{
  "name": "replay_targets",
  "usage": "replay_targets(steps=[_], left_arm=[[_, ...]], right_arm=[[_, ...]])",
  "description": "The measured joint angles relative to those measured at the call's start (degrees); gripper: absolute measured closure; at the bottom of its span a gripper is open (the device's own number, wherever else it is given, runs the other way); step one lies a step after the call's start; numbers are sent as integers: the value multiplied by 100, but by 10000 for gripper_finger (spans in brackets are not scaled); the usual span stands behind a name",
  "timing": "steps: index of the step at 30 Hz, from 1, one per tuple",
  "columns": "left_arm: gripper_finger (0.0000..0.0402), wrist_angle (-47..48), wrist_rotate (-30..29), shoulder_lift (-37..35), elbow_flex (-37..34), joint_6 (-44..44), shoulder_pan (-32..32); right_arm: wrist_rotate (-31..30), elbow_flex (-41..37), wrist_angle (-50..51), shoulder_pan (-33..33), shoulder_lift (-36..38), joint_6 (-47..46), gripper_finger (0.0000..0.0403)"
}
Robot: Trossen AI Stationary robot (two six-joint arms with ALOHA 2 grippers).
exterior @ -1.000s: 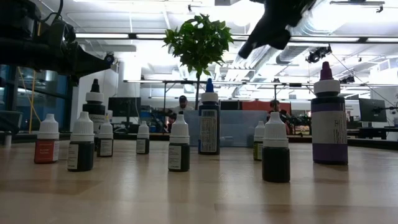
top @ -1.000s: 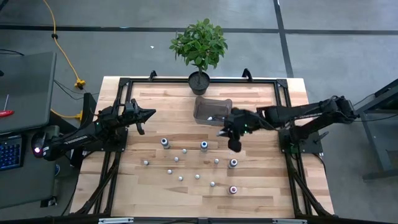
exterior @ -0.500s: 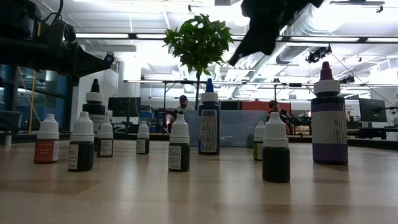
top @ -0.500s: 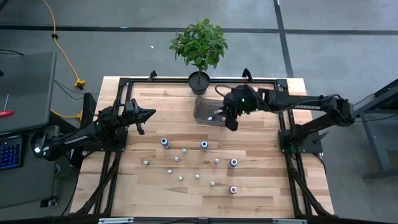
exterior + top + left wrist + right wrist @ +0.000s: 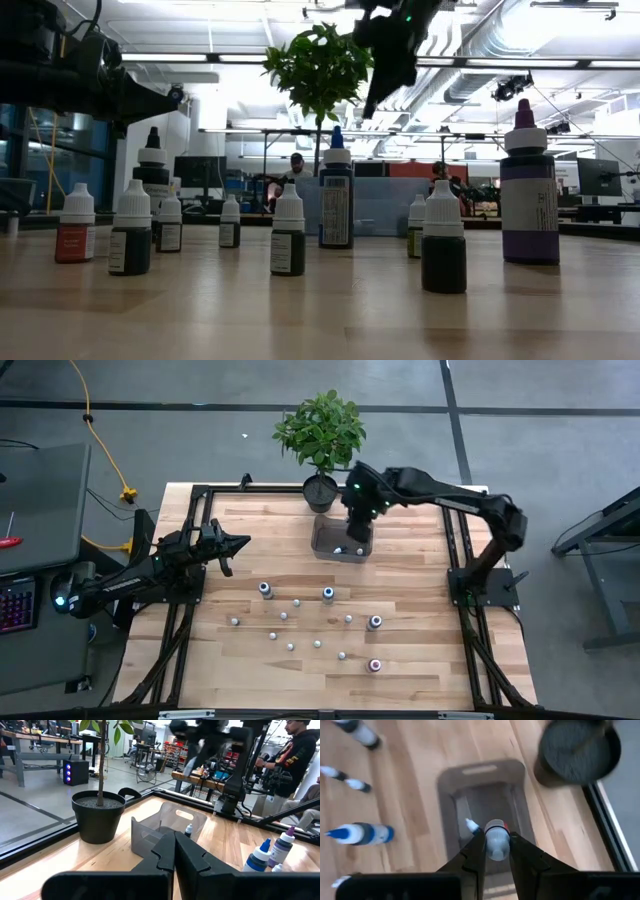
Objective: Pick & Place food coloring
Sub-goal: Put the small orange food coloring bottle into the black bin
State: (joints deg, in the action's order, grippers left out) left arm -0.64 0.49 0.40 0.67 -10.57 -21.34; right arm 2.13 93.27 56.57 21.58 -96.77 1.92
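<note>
My right gripper [image 5: 356,532] hangs over the clear plastic bin [image 5: 322,540] near the table's far edge, shut on one small food coloring bottle [image 5: 495,843] with a whitish cap. Another small bottle [image 5: 471,825] lies on the bin's floor. Several more food coloring bottles stand upright on the wood in the middle of the table, among them a blue-capped one [image 5: 328,593] and a purple-capped one [image 5: 528,185]. My left gripper [image 5: 243,543] waits shut and level at the table's left side, touching nothing. My right gripper pinches the small bottle's sides [image 5: 496,851] between its two fingertips. The fingers slant steeply down from above. The bottle is lifted clear, above the bin's open top, with its whitish end facing up toward the wrist.
A potted plant [image 5: 320,488] stands right behind the bin at the far edge. A black frame rail [image 5: 455,530] runs around the table top. Bare wood lies to the left and right of the standing bottles. A person [image 5: 295,750] stands beyond the table.
My right gripper has carried the bottle from above the table's middle toward the far edge and a little left, rising slightly and tipping steeper. It now hangs over the bin. The bottles on the table have stayed where they were.
</note>
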Motion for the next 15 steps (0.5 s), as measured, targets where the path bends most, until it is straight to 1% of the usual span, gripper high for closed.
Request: replay_targets(steps=[2,7,15], left_arm=[[401,0,0,-2,0,-1,0],[401,0,0,-2,0,-2,-2],[401,0,0,-1,0,-2,-1]], right_arm=[[-4,132,127,84,-201,-112,339],[-2,86,119,117,-518,-585,341],[-8,-755,-297,-66,-610,-1951,338]])
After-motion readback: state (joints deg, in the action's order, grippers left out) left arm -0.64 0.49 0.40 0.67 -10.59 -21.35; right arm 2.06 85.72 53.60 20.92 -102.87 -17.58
